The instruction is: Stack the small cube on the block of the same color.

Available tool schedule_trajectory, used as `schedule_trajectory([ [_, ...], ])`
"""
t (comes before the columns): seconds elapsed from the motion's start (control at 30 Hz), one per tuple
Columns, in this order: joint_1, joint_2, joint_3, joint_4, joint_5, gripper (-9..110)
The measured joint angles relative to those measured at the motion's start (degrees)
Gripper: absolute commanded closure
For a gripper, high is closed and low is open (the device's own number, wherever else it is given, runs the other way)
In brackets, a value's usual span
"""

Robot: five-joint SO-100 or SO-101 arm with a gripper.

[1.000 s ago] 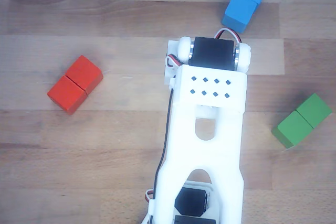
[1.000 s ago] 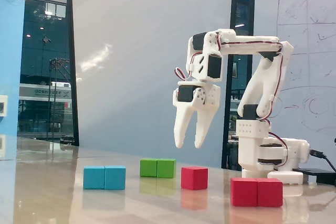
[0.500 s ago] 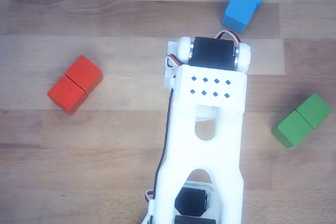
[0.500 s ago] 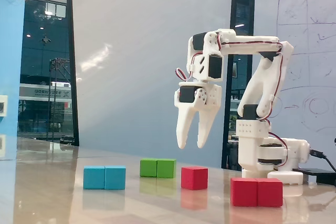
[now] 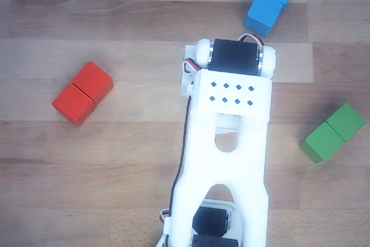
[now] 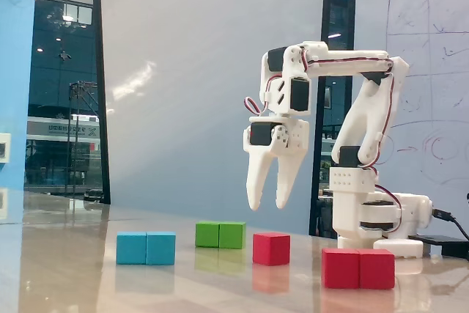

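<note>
In the fixed view the small red cube (image 6: 272,248) rests on the table. The red two-cube block (image 6: 358,267) lies nearer the camera, to its right. My gripper (image 6: 267,205) hangs in the air above the small cube, pointing down. Its fingers are apart and hold nothing. In the other view the red block (image 5: 82,93) lies at the left. There my white arm (image 5: 231,120) covers the middle of the table and hides both the small cube and the fingertips.
A blue two-cube block (image 6: 146,248) (image 5: 270,2) and a green one (image 6: 220,234) (image 5: 334,132) lie on the wooden table. The arm's base (image 6: 377,218) stands at the right in the fixed view.
The gripper has hardly moved in the fixed view. The blocks have not moved.
</note>
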Motion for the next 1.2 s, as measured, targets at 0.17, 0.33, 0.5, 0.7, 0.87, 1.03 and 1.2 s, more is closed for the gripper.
schedule_trajectory([
  [0.17,0.0,0.0,0.0,0.0,0.0,76],
  [0.33,0.0,0.0,0.0,0.0,0.0,60],
  [0.5,0.0,0.0,0.0,0.0,0.0,48],
  [0.7,0.0,-2.02,1.67,-1.76,0.0,43],
  [0.87,0.0,-5.1,4.57,-5.19,0.0,43],
  [1.03,0.0,-5.27,5.62,-6.94,0.0,45],
  [1.2,0.0,-6.15,6.06,-8.17,0.0,49],
])
